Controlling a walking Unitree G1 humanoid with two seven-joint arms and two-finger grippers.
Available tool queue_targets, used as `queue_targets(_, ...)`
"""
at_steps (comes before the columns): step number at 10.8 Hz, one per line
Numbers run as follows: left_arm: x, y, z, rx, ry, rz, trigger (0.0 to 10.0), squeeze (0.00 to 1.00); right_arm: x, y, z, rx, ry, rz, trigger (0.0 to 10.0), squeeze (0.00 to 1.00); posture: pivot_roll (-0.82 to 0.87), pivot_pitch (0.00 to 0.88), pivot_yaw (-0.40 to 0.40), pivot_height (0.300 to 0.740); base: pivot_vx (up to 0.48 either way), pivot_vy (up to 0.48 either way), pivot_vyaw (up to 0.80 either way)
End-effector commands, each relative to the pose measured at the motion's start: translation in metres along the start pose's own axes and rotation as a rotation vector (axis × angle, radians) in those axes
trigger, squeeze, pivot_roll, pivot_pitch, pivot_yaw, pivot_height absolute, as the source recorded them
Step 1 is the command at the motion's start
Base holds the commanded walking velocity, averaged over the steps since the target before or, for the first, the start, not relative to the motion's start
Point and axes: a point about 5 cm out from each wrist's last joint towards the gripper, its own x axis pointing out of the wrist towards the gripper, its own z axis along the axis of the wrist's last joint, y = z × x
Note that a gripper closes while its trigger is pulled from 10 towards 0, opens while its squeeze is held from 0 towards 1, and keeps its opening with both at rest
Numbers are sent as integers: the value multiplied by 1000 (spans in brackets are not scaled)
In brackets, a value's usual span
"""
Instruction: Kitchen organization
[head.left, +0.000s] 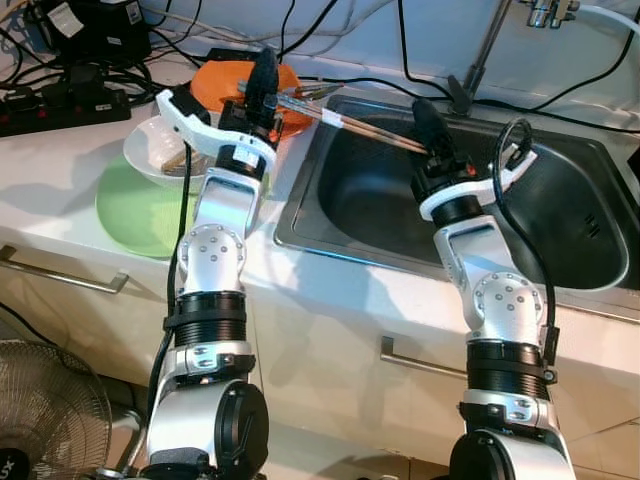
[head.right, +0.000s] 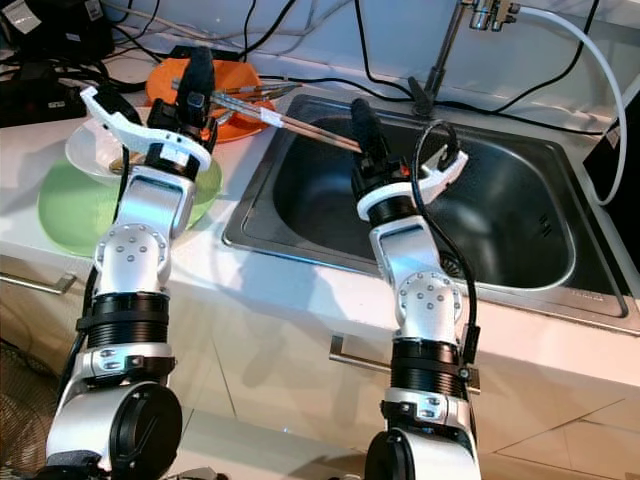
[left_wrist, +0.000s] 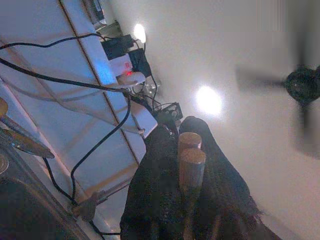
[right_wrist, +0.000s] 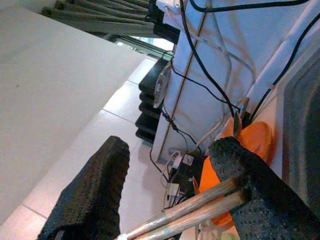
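The left gripper (head.left: 264, 72) is clamped on a pair of chopsticks (head.left: 352, 124), its fingers pointing up over the counter's back edge; in the left wrist view the two round wooden ends (left_wrist: 191, 159) sit pinched between the black fingers (left_wrist: 155, 195). The right gripper (head.left: 427, 118) stands over the sink's basin with its fingers spread apart, and in the right wrist view the chopsticks (right_wrist: 195, 210) lie against one finger (right_wrist: 257, 195) while the other (right_wrist: 92, 192) is well clear. The steel sink (head.left: 560, 260) takes up the right of the counter (head.left: 60, 200), with a tap (head.left: 545, 12) at its back. The chopsticks run level from the left gripper, over the sink's left rim, to the right gripper. On the counter, left of the sink, lie a green plate (head.left: 130, 212), a white bowl (head.left: 150, 150) partly on it, and an orange plate (head.left: 222, 80) behind, holding utensils (head.left: 312, 92). A power strip (head.left: 60, 105) and cables (head.left: 380, 80) lie along the wall.
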Motion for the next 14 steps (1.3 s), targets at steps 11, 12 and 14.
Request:
queue_targets(11, 5, -8, -47, -212, 32, -21, 10000, 0, 6, 15, -24, 87, 34, 73, 0, 0, 43, 38, -49, 740, 0, 0, 0)
queue_targets(12, 5, -8, -47, -212, 34, -20, 10000, 0, 6, 15, -24, 89, 32, 75, 0, 0, 43, 38, -49, 740, 0, 0, 0)
queue_targets(14, 6, -5, -47, -162, 47, 7, 10000, 0, 7, 16, -25, 96, 30, 80, 0, 0, 45, 37, -48, 740, 0, 0, 0)
